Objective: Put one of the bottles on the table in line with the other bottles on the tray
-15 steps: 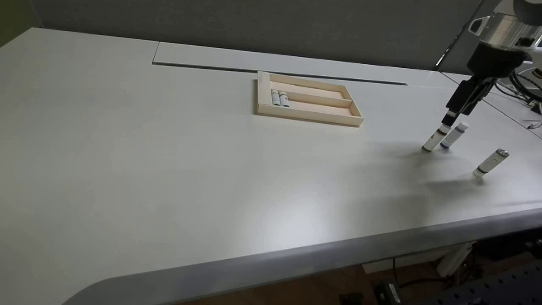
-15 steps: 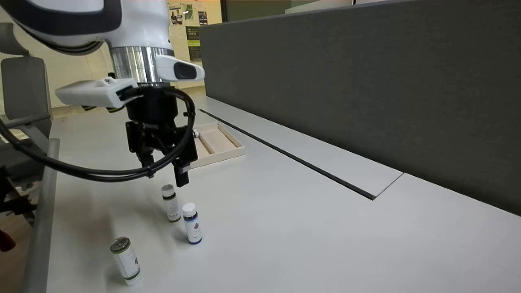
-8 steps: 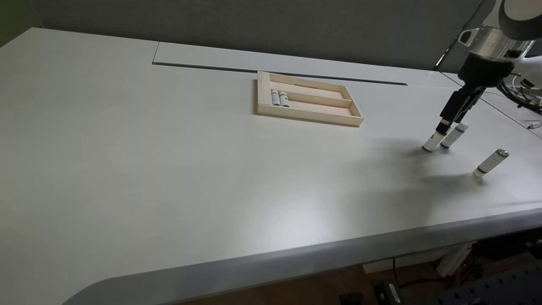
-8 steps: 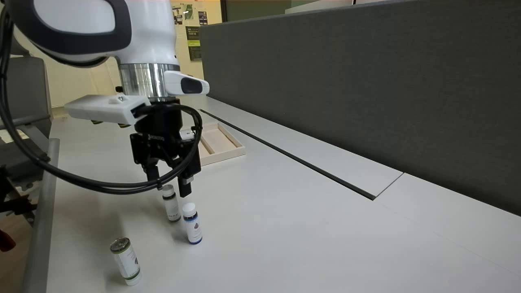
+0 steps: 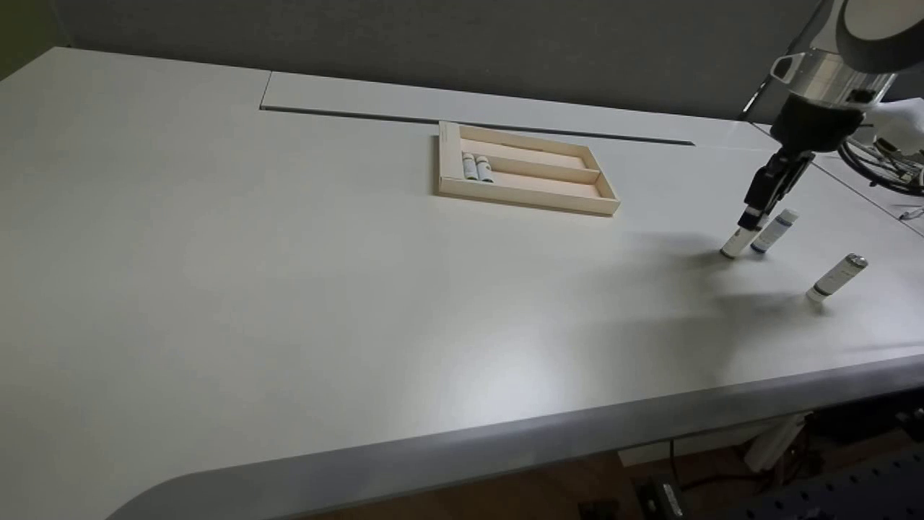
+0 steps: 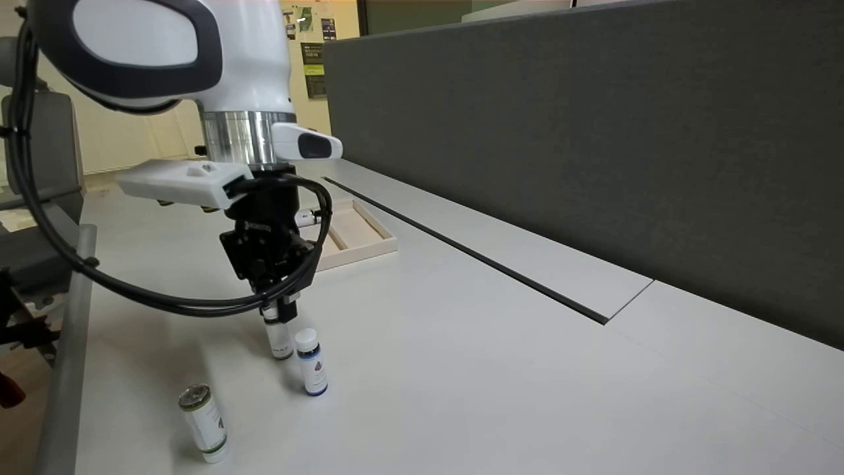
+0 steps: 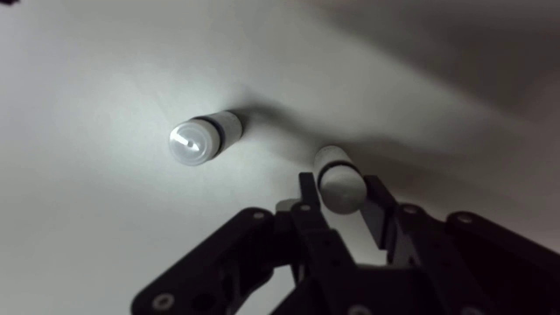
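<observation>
A small white-capped bottle [image 5: 735, 245] stands upright on the white table [image 5: 289, 253]. My gripper [image 7: 338, 177] has its two fingers around this bottle's cap [image 7: 343, 192], close on both sides. A thin pale strip shows beside one finger; I cannot tell whether both pads press. Close by stands a blue-banded bottle [image 6: 312, 369], also at upper left in the wrist view. A third bottle [image 6: 206, 425] rests cap-down nearer the table edge. In the pale wooden tray [image 5: 527, 201], two bottles [image 5: 470, 167] lie side by side at one end of the front compartment.
A divider [image 5: 556, 170] splits the tray into two long compartments. Behind it runs a dark slot [image 6: 475, 254] in the tabletop, with a grey partition [image 6: 580, 165] at the back. Black cables [image 6: 198, 307] loop off the arm. The grey table edge [image 5: 462, 448] lies in front.
The gripper has come down over the white-capped bottle, and its fingers have drawn together around the cap. All the bottles and the tray stand where they were.
</observation>
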You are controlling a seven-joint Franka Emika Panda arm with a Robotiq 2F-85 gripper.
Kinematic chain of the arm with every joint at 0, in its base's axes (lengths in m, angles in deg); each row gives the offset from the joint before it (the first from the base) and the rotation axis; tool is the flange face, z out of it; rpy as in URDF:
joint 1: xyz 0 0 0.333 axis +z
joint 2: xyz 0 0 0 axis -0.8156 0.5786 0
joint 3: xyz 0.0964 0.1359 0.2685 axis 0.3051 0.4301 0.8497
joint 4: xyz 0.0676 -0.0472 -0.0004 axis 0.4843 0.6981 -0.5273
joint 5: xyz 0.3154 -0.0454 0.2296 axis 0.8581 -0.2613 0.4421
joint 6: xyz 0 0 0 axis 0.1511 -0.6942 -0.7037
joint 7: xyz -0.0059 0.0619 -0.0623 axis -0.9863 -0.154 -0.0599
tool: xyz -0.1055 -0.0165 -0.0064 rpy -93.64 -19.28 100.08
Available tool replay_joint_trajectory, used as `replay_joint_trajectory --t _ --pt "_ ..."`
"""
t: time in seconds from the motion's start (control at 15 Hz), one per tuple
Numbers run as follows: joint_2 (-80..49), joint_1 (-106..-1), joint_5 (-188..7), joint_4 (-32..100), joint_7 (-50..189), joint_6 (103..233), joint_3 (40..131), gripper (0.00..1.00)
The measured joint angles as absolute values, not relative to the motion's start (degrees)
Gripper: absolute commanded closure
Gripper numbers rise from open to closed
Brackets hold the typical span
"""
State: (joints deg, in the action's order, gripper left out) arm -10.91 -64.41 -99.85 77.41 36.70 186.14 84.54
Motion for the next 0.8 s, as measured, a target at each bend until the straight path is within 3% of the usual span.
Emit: replay_joint_trajectory --t 0.8 --pt "-11.2 -64.3 -86.9 65.9 40.5 170.7 86.9 0.93"
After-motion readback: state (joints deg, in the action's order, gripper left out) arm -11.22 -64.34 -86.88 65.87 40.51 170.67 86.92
